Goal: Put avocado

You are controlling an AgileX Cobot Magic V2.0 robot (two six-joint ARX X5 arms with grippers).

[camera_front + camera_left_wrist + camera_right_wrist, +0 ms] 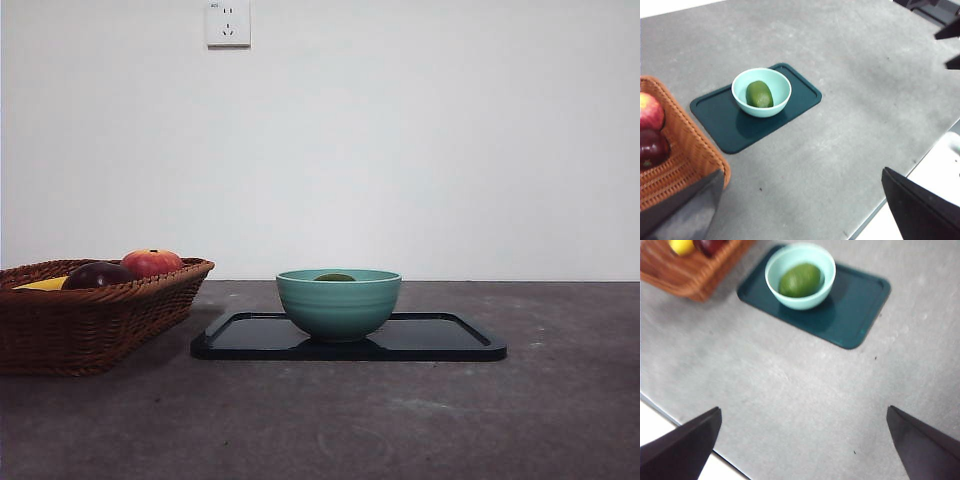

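Note:
The dark green avocado (759, 94) lies inside a light teal bowl (740, 82) that stands on a dark tray (800, 90). In the front view only the avocado's top (334, 277) shows over the bowl's rim (338, 300). The right wrist view shows the avocado (800, 280) in the bowl (774, 265) too. My left gripper (805, 205) is open and empty, high above the table and away from the bowl. My right gripper (802, 440) is open and empty, also high and back from the tray (860, 305).
A brown wicker basket (90, 320) stands left of the tray (450, 345) and holds a red-orange apple-like fruit (152, 262), a dark purple fruit (98, 275) and a yellow fruit (45, 284). A white wall with a socket (228, 22) stands behind the table.

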